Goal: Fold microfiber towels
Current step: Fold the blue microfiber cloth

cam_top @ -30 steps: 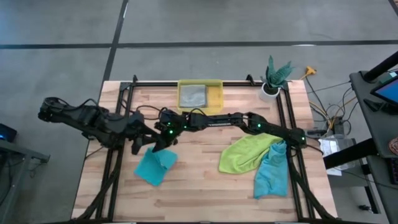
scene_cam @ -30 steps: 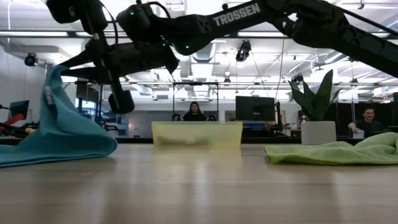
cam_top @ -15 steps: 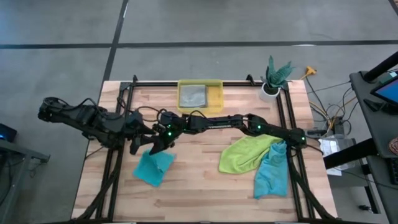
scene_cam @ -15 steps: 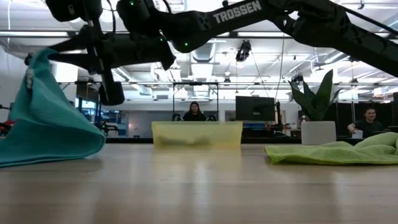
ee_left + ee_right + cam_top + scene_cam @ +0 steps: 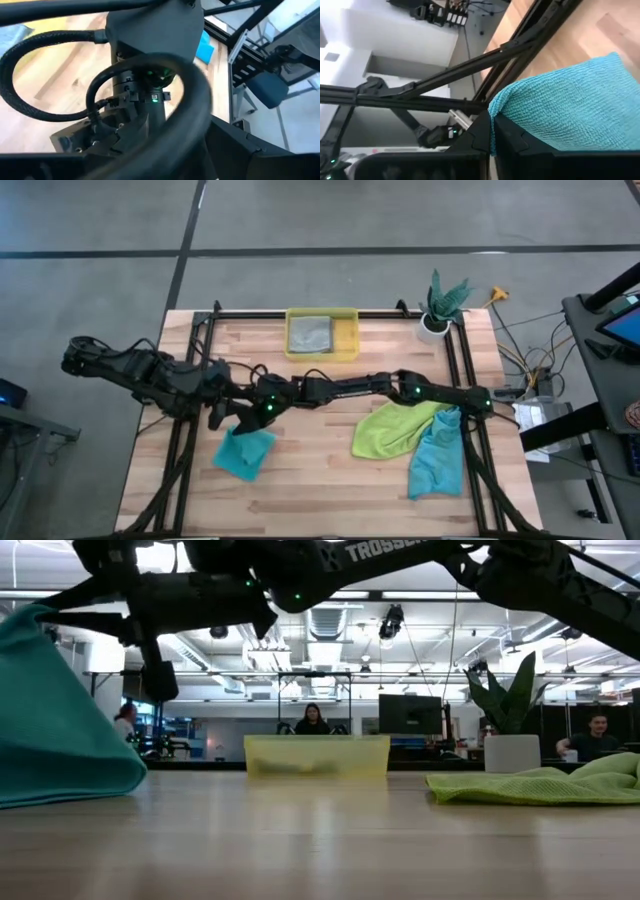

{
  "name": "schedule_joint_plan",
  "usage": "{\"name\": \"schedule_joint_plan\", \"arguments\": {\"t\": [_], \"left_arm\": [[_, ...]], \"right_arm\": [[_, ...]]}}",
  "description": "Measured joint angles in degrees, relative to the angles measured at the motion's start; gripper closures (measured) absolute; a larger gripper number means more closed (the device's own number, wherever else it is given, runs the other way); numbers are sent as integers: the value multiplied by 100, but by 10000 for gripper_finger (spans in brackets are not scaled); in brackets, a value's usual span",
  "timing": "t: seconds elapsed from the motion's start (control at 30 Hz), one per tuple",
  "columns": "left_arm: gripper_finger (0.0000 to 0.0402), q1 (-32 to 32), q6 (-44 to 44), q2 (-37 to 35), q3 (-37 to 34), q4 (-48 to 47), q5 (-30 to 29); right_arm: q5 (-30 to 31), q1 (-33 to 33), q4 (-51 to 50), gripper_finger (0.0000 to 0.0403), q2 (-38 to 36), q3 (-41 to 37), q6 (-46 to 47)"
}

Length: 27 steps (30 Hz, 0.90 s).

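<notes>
Right hand (image 5: 250, 423) pinches a corner of the teal towel (image 5: 245, 452), cloth draped below it on the surface (image 5: 320, 480). Left hand (image 5: 216, 418) part open, just beside. Risk: arms clash, or fold bunches.

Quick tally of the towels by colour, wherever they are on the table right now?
Teal towels: 2, one at the left, one at the right
Lime green towel: 1
Grey towel, in the yellow bin: 1
Total: 4
</notes>
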Motion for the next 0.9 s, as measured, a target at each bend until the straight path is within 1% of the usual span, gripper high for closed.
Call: {"name": "schedule_joint_plan", "arguments": {"t": [0.3,0.5,0.6,0.73,0.8,0.9], "left_arm": [[228,0,-1,-116,-42,-38,134],[228,0,-1,-183,-46,-106,134],[228,0,1,-195,-46,-105,131],[228,0,5,-181,-46,-105,129],[228,0,3,-181,-49,-108,127],[228,0,3,-172,-51,-109,127]], "right_arm": [[7,109,81,394,184,-1,212],[11,147,147,394,237,-5,137],[-21,147,584,394,245,-7,176],[-24,157,1549,394,247,-9,221],[-36,158,1477,394,239,1,229],[-36,179,662,394,244,-8,103]]}}
